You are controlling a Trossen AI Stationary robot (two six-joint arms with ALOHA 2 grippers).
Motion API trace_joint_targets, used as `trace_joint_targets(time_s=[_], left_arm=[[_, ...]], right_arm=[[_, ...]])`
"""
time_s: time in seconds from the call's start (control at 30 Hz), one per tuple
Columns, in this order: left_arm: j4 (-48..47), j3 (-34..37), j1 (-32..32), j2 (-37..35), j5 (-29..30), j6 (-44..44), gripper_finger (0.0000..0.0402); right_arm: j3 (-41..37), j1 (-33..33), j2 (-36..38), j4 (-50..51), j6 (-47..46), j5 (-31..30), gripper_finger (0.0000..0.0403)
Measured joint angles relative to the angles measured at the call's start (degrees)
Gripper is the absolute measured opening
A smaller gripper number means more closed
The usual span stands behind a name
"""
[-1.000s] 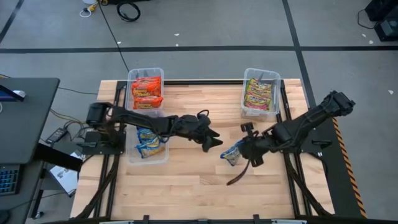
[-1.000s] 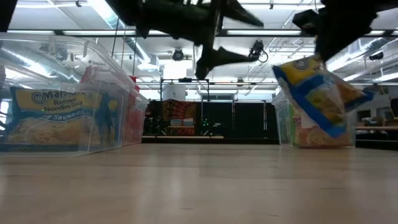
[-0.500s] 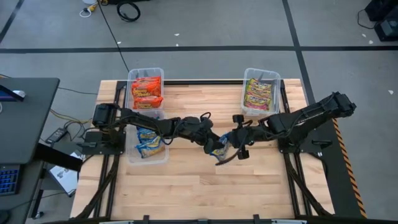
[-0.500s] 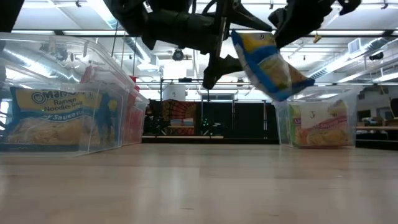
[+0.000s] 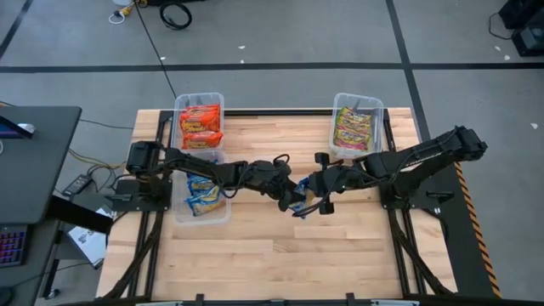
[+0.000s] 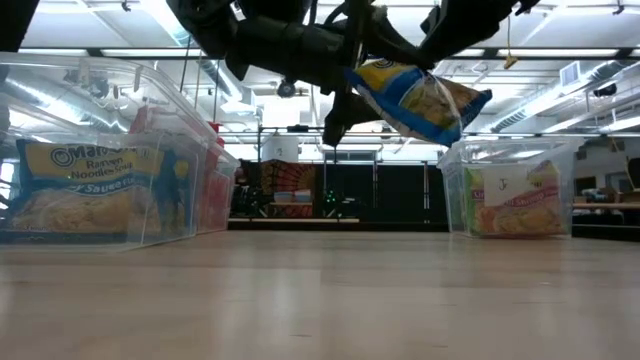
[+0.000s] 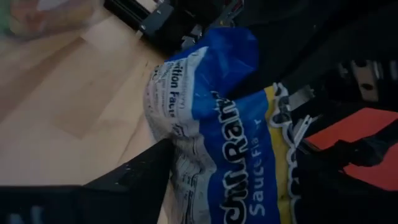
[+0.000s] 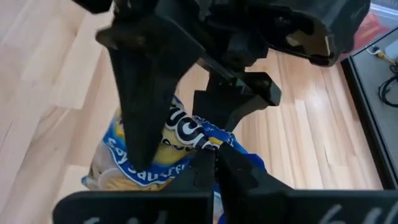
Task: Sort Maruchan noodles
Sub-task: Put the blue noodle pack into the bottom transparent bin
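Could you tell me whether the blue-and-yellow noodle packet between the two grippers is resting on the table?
No, in the low view the blue-and-yellow packet hangs well above the wooden table, with clear space beneath it.

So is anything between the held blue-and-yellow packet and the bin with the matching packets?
Only the left arm. The blue-and-yellow packet hangs mid-table, pinched by the right hand, with the left hand around it. The left arm stretches above the table toward the bin; the tabletop looks bare.
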State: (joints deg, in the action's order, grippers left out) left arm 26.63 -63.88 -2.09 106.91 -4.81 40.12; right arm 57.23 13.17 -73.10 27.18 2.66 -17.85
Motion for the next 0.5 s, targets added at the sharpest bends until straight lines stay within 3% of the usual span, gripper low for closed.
trace_joint_targets(time_s=[0.27,0.5], left_arm=[[-5.9,-0.8,1.6,-2.3,-0.1,-4.2,0.0142],[-42.4,-12.8,5.0,-9.9,-0.7,-17.6,0.0098]], right_arm=[[3.3,0.0,-0.1,2.1,-0.3,-0.6,0.0078],[16.3,-1.2,0.2,9.2,0.9,-9.0,0.0168]])
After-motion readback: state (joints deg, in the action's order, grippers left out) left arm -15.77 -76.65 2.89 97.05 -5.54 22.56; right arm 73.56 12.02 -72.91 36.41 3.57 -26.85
